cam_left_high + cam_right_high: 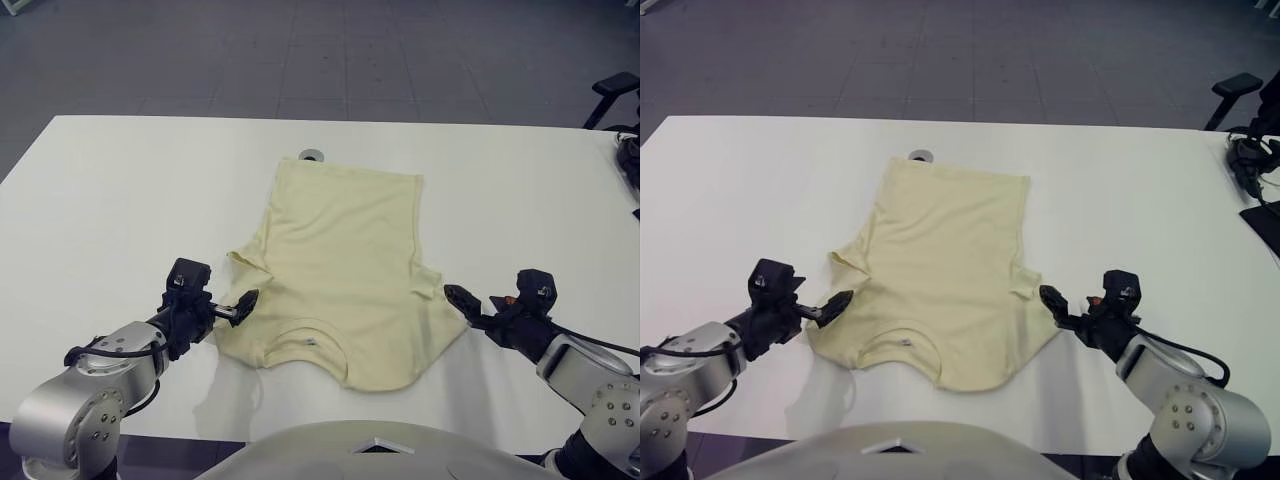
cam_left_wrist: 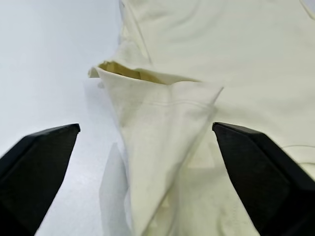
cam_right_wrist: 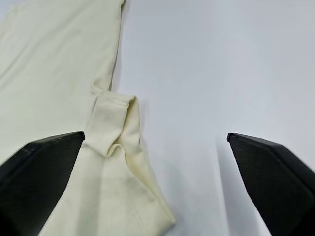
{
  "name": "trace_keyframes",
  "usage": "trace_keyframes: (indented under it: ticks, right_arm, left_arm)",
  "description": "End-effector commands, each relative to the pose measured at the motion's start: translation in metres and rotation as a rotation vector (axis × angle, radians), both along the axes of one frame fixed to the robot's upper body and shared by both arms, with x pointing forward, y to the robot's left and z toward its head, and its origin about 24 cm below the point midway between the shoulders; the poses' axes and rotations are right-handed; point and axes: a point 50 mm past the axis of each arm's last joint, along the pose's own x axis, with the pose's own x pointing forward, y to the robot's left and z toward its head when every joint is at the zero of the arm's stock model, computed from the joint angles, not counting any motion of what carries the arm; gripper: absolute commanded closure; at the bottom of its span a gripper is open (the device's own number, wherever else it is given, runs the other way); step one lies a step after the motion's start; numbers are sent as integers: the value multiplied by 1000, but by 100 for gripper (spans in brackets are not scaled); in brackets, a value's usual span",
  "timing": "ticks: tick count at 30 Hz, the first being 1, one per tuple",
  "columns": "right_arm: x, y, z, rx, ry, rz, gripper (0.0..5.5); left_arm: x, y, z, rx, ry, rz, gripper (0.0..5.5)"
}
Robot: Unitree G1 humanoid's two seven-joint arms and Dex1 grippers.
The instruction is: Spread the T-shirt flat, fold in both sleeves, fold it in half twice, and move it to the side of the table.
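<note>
The black left hand (image 1: 243, 302) and right hand (image 1: 458, 296) are hovering open at the crumpled sleeves (image 1: 246, 265) of the pale yellow fabric T-shirt (image 1: 340, 250), probably readying to fold them in.

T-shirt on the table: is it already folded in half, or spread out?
Spread out, not halved: the T-shirt lies full length on the table, collar nearest the robot, hem farthest.

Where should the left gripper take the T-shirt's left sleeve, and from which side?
Likely the left sleeve at its cuff, where the opening gapes and lifts a lip off the table. Come in low from the robot's left; the left gripper sits open beside it.
</note>
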Motion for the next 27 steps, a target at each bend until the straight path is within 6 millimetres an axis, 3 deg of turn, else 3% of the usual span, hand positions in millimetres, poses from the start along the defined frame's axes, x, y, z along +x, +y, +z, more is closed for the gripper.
trace_keyframes:
  ticks: [1,16,23,27]
  right_arm:
    - [6,4,1,14,-2,5,10]
    - [12,10,0,30,1,9,10]
    - [10,13,-1,38,10,9,10]
    - [10,14,-1,36,11,13,10]
  left_arm:
    - [2,-8,-11,14,10,-66,128]
    - [9,-11,-19,46,-12,-112,415]
    - [9,-5,-19,18,-9,-47,548]
    - [10,-7,-8,-2,-60,-54,548]
